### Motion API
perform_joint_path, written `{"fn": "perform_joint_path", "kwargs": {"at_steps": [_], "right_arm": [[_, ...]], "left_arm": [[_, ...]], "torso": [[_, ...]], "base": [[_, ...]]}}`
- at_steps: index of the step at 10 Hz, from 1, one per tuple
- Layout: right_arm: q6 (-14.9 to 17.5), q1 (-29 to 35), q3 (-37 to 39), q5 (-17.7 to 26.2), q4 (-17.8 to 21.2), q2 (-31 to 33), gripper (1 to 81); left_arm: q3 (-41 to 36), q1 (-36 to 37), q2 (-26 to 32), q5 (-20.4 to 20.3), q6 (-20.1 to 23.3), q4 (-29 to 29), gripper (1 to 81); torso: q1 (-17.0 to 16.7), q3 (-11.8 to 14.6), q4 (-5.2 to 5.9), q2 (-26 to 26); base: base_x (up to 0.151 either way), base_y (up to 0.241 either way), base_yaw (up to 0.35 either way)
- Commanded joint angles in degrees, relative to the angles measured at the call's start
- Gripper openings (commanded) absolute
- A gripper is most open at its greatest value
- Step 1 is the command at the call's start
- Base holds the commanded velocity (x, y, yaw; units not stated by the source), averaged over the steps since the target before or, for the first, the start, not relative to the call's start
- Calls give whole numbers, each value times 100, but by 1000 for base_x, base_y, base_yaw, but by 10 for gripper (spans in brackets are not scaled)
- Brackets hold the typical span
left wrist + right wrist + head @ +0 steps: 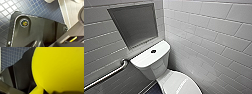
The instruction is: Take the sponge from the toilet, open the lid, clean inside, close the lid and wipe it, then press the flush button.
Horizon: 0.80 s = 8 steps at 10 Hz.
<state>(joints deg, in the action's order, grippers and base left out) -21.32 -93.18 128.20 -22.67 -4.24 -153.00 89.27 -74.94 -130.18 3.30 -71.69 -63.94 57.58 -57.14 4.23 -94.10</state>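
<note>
The white toilet (159, 66) stands in the corner, seen from above in the head view. Its dark round flush button (153, 51) sits in the middle of the flat tank top. The oval lid (180, 83) lies closed over the bowl near the lower edge. The bright yellow sponge (58, 68) looms very close in the right wrist view, and my right gripper is shut on it. The left wrist view looks down past my own dark plate at the floor, and I see nothing held in my left gripper.
A steel grab bar (106, 75) runs along the tiled left wall below a framed grey panel. A white tiled wall (214, 37) closes in on the toilet's right. Blue small-tiled floor (37, 8) lies beneath the arms.
</note>
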Motion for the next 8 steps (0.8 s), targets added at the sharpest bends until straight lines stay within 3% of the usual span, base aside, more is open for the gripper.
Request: {"fn": "perform_joint_path", "kwargs": {"at_steps": [1, 3, 8], "right_arm": [[2730, 216, -2793, 353, 2859, 1765, 10], [2730, 339, -3500, 368, 2859, 2268, 10], [2783, 848, -4987, 264, 2832, 3236, 10]], "left_arm": [[-147, -444, 159, -128, 279, -773, 811], [61, -781, 55, -146, 287, -1208, 811], [993, -1265, -525, -524, 297, -1454, 811]], "torso": [[0, 0, 0, 0], [-2, 0, 0, 0], [-6, 2, 0, 0]], "base": [[0, 0, 0], [0, 0, 0], [0, 0, 0]]}}
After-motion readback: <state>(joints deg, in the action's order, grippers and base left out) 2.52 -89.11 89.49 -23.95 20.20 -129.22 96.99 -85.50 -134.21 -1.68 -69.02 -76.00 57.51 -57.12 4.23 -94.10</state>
